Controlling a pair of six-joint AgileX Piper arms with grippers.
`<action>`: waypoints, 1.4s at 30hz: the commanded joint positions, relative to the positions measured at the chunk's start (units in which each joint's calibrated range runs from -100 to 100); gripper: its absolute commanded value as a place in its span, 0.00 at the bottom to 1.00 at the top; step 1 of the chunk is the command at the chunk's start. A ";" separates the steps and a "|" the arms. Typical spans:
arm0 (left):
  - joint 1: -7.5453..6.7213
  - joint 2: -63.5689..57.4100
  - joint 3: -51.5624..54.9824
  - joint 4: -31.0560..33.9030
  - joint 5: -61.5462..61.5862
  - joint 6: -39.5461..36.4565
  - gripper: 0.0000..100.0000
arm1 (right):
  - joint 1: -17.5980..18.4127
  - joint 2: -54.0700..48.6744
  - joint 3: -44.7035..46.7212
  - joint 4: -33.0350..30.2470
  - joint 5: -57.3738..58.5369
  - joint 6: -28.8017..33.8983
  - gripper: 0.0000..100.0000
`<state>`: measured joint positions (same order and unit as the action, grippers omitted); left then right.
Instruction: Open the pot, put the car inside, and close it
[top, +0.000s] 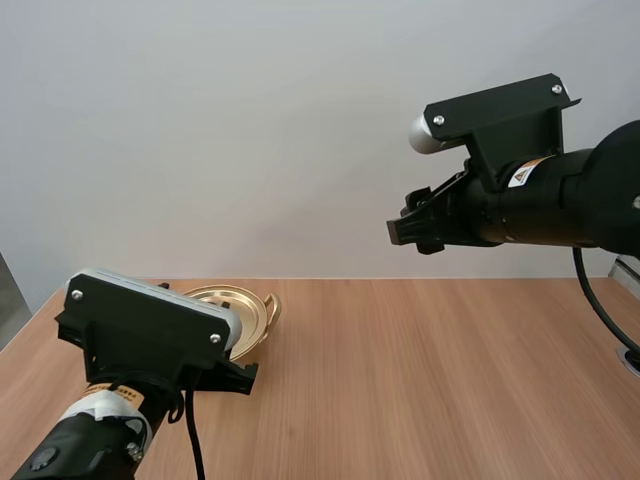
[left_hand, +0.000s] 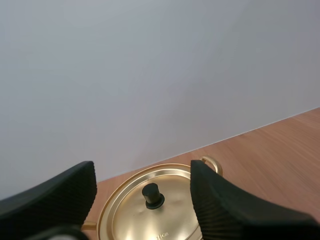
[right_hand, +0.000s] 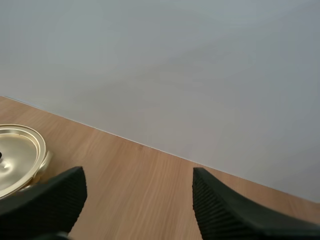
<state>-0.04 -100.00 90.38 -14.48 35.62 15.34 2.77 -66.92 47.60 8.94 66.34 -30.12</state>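
The pot sits lidded near the counter's far left corner. The left jaws stand open just before its lid. The right jaws, open too, hang high over the counter's right side.

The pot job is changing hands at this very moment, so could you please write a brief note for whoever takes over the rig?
Left gripper: open, holding nothing, well above the table's left and lined up on the pot, touching nothing.
Right gripper: open, holding nothing, raised above the table on the right.
Pot: gold, at the far left of the table near the wall, with the lid on. Its black knob sits ahead, between the left gripper's fingers.
Done: the car is in the pot and the lid is back on.
Left: nothing but to draw the arms back.
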 joint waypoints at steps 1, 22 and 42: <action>0.01 0.00 1.11 -0.10 -0.24 0.01 0.89 | -0.06 0.08 0.07 -0.01 -0.06 0.04 1.00; 0.01 0.00 9.62 -1.95 -4.38 0.09 0.89 | -0.31 0.08 0.07 2.96 1.24 1.55 0.39; 0.01 0.00 9.62 -1.95 -4.38 0.09 0.89 | -3.95 -32.19 2.55 9.16 -5.08 8.69 0.00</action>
<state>-0.04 -100.00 100.00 -16.47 31.23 15.43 0.46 -96.06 48.75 18.17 67.95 -22.42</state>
